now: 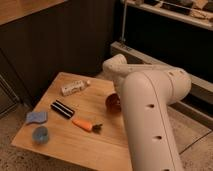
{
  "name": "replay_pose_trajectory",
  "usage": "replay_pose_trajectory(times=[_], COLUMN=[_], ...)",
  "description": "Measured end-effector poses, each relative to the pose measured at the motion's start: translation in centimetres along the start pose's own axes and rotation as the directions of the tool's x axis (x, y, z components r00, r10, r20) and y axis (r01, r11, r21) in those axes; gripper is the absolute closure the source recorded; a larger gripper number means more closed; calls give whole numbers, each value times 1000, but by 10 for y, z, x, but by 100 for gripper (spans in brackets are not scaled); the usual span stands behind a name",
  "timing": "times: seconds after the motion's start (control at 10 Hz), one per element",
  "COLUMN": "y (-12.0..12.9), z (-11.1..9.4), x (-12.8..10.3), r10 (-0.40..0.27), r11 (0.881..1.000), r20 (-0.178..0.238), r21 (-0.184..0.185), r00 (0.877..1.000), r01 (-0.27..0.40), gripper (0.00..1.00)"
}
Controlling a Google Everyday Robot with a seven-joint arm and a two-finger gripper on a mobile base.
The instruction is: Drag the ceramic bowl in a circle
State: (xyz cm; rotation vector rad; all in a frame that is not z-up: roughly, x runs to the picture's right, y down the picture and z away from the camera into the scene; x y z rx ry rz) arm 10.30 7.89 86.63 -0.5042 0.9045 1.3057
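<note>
A small dark red ceramic bowl [112, 103] sits on the wooden table [70, 142] near its right edge. My white arm reaches in from the lower right and bends down over the bowl. The gripper [118, 96] is at the bowl's right rim, mostly hidden behind the arm.
On the table lie a white bottle [74, 88] at the back, a black-and-white striped object [63, 108] in the middle, a carrot toy [85, 124], a blue cloth [36, 117] and a blue cup [40, 134] at the left. A dark wall stands behind; a metal ledge runs at the right.
</note>
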Motion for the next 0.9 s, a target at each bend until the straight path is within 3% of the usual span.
replay_pose_trajectory(times=[0.5,0.9], y=[52,65], z=[-5,-13], x=[16,19], r10=[-140,-155], r11=[989,985], r20=[22,38], r21=[-43,-68], r00=[990,987], r01=[140,158], gripper=[100,100])
